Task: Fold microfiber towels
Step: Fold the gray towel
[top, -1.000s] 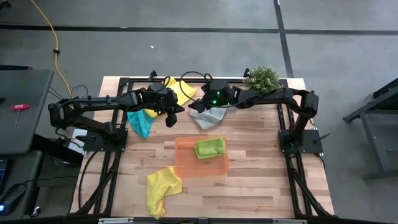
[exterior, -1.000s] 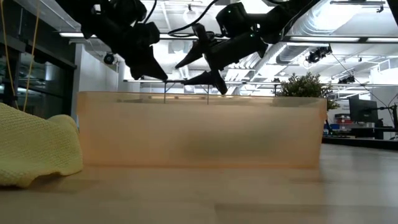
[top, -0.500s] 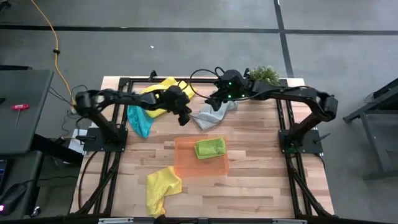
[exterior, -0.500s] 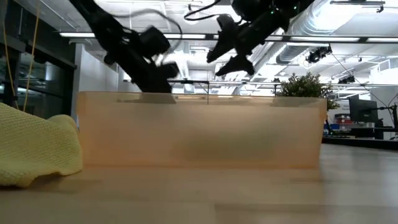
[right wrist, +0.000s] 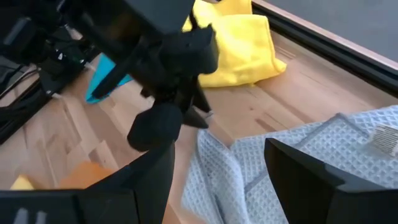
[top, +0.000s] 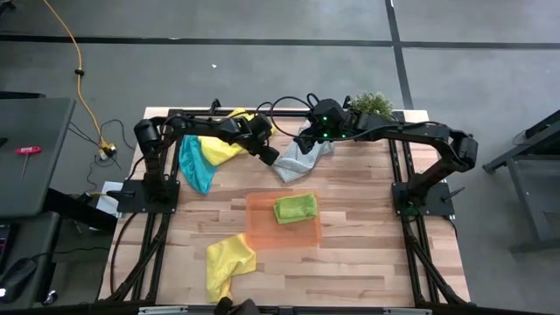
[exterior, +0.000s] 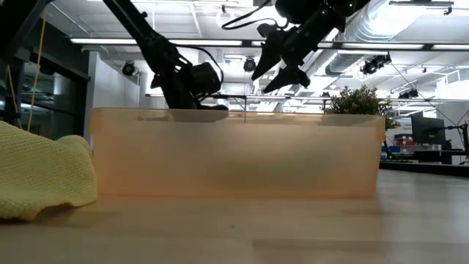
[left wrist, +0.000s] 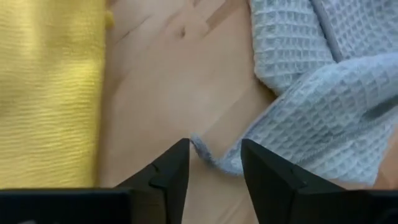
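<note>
Beside the yellow towel, the left gripper [left wrist: 214,163], jaws parted and empty, straddles a corner of the grey towel [top: 297,160] while the open, empty right gripper [top: 308,136] hovers above; closing short could miss the thin edge.

Two matte-black jointed arms trailing black cables, one green-lit.

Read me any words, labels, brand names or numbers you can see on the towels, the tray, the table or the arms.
None can be read in any view.
Grey towel: plain waffle weave; a small pale tag shows on it in the right wrist view, too blurred to read.
Yellow towel, green towel, orange tray: no print visible.
Both arms: no lettering visible; only a green light on the right one.
</note>
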Available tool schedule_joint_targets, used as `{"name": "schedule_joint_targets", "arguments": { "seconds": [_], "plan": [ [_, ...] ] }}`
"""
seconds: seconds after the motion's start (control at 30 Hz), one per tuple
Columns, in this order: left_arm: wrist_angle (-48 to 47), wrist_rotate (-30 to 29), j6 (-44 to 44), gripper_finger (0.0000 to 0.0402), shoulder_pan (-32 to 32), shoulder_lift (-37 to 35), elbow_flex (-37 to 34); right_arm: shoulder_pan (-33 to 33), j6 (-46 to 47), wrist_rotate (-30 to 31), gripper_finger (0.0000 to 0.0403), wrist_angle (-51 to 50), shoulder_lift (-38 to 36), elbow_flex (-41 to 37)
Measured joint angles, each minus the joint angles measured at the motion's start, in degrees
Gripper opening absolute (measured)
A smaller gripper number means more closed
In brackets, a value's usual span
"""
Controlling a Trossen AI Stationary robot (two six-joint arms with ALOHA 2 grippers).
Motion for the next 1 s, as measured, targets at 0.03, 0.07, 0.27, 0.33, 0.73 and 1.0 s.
{"name": "schedule_joint_targets", "arguments": {
  "seconds": [0.03,0.07,0.27,0.33,0.73,1.0],
  "plan": [
    [-0.29,-0.09,-1.08,0.0137,-0.16,0.20,-0.08,0.00,0.00,0.15,0.0240,0.00,0.00,0.00],
    [-0.11,-0.66,-1.89,0.0137,-0.54,0.60,-0.08,0.00,0.04,0.26,0.0240,0.00,0.00,0.00],
    [0.45,-2.65,-4.04,0.0121,-1.43,2.30,0.15,0.00,0.16,0.38,0.0240,0.04,0.00,0.00],
    [0.45,-4.11,-3.76,0.0110,-1.59,2.34,0.13,0.00,0.17,0.71,0.0240,0.07,0.00,0.00],
    [-7.26,-7.86,8.89,0.0002,0.62,-10.37,-0.18,0.00,1.64,4.54,0.0240,-14.19,-0.01,-0.55],
    [-15.37,-11.52,16.96,0.0001,0.45,-24.69,-0.11,-3.31,15.12,5.35,0.0240,-6.70,-0.02,-10.20]
  ]
}}
